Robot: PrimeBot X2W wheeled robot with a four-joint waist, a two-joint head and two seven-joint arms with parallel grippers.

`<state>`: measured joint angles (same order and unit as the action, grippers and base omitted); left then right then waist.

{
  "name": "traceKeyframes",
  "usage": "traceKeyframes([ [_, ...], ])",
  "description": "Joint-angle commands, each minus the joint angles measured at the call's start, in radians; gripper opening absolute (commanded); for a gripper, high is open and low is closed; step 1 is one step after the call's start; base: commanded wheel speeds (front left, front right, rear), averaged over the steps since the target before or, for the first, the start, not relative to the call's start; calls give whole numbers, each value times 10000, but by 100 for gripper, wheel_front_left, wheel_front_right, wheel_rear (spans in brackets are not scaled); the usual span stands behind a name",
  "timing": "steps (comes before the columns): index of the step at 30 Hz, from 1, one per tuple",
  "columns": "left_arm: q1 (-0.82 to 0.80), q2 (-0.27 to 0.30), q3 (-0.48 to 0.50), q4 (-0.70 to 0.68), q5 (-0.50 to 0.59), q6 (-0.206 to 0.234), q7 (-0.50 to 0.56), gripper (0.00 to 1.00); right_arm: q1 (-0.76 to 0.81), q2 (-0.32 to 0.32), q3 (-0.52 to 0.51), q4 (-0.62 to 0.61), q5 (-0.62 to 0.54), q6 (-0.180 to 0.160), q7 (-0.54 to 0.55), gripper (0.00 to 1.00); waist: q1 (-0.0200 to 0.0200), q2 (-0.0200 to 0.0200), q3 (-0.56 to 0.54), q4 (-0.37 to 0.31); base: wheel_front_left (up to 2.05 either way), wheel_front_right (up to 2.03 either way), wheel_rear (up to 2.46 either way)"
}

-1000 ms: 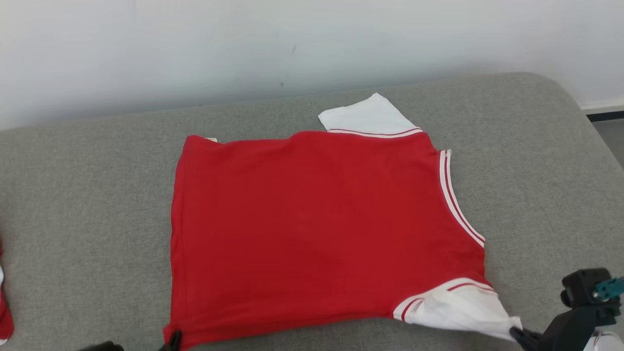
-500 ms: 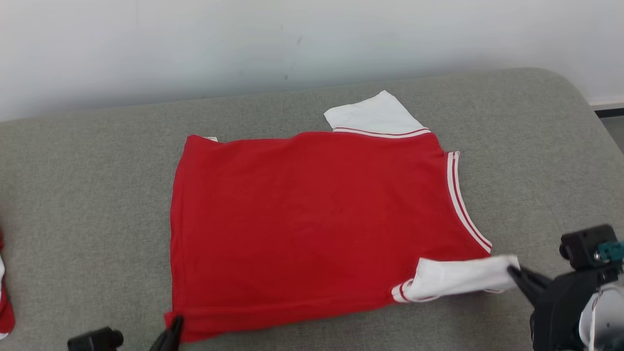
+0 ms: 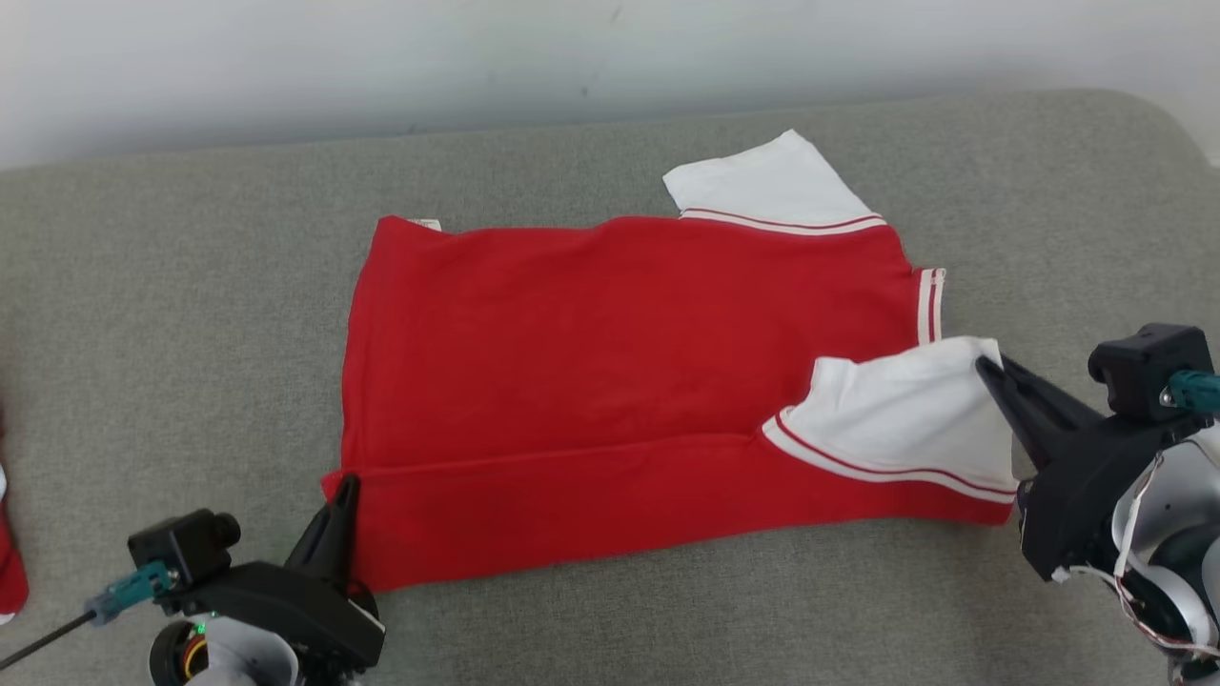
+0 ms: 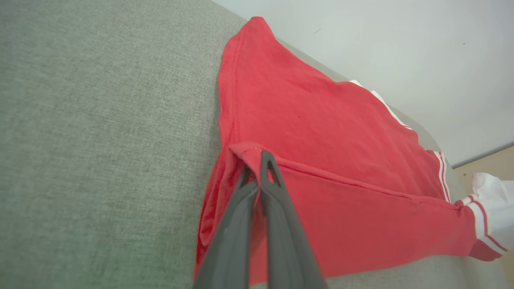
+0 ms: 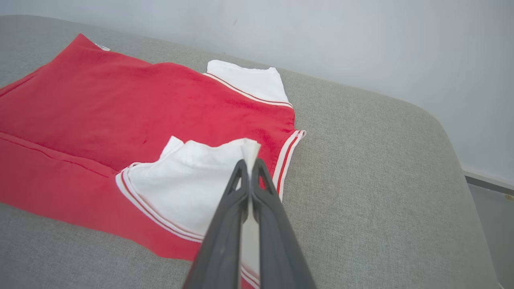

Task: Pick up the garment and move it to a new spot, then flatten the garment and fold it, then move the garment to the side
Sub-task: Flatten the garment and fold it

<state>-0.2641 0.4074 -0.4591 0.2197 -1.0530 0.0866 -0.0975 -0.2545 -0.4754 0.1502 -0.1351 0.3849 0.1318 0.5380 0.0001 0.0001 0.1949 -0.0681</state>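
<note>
red shirt [image 3: 572, 362] lying flat mid grey couch [image 3: 172, 314], near edge doubled over itself, left gripper [image 3: 347, 483] pinched tight on the hem corner, right gripper [image 3: 985, 365] clamped on the white sleeve [image 3: 896, 410], sleeve laid over the red

Each pale-shelled wrist [image 3: 1168, 486] bears 2 long dark fingers [image 3: 1034, 414], a black camera block [image 3: 1148, 362] and a teal connector [image 3: 1193, 389].

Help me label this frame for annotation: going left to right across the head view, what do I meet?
A red cloth at the edge → left gripper → red garment → folded-over white sleeve → right gripper.
</note>
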Motion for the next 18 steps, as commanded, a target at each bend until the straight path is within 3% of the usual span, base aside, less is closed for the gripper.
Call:
traceKeyframes([
  [1,-111,-31,-13,42,62,-47,-72,0,-117,-86,16,37,-35,-19,-105,0,-1,-1,188,109,0,0,0],
  [15,-1128,-335,-164,1147,382,-332,-311,0,-1511,-542,1037,1449,44,-19,-1773,0,-1,-1,693,179,0,0,0],
  [16,-1154,-362,-174,1203,376,-375,-335,1,-1573,-568,1127,1540,11,-19,-1850,0,-1,-1,708,187,0,0,0],
  [18,-1232,-403,-199,1311,378,-415,-355,12,-1706,-506,1293,1797,120,-19,-1962,0,-1,-1,728,198,0,0,0],
])
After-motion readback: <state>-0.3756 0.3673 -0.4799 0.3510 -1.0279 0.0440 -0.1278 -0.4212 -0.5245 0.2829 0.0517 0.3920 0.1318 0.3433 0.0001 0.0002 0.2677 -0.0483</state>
